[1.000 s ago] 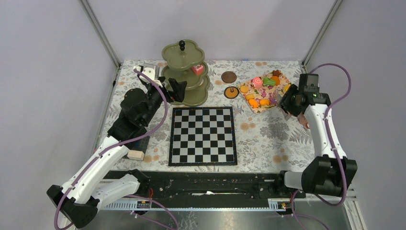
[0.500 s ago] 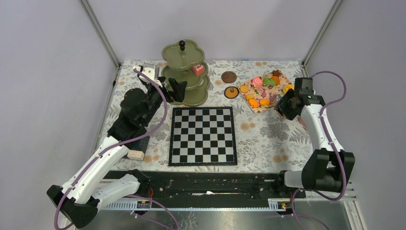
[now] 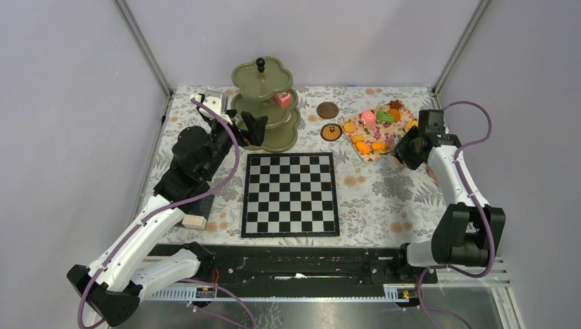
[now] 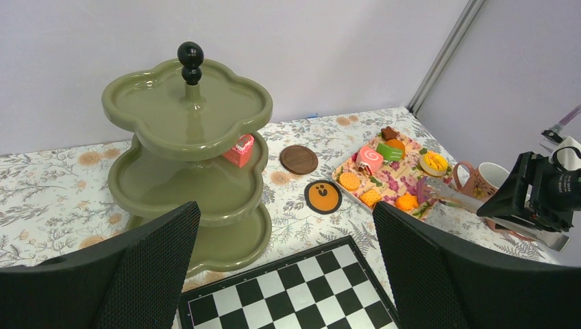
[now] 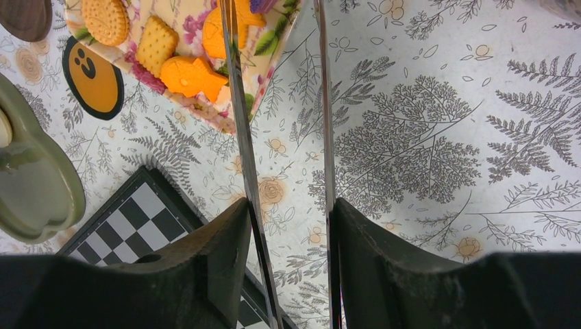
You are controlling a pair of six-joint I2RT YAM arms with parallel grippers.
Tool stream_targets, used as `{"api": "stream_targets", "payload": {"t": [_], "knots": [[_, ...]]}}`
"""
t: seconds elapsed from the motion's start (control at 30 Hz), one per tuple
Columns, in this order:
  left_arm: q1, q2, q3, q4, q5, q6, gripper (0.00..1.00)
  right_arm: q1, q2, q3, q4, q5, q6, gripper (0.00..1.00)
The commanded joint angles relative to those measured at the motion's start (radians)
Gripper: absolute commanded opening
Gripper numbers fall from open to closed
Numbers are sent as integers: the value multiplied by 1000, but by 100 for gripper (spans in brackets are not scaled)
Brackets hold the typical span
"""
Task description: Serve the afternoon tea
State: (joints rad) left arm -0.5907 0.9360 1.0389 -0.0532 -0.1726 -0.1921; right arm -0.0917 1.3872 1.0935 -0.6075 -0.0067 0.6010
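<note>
The tabletop, covered in a leaf-patterned cloth, carries a chessboard at its middle. Behind the chessboard's left corner stands a green stand. Behind its right corner lie a brown coaster and an orange coaster. Further right are a flowered tray and a cup. A beige block lies left of the chessboard.

nothing readable is showing in any view: no words, numbers, labels or brand marks. the orange coaster is carrying only black blob shapes, not letters, and the print on the pink-patterned cup is coming out too small to make out.
</note>
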Motion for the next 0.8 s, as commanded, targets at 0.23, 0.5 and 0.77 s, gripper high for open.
{"api": "stream_targets", "payload": {"t": [0.23,0.5,0.77], "knots": [[-3,-15,5,43,2,0,99,10,45,52,54,54,9,51],[-3,-16,6,43,4,-1,99,14,72,80,52,70,0,50],[-3,-16,5,43,6,-1,99,48,123,95,51,114,-42,50]]}}
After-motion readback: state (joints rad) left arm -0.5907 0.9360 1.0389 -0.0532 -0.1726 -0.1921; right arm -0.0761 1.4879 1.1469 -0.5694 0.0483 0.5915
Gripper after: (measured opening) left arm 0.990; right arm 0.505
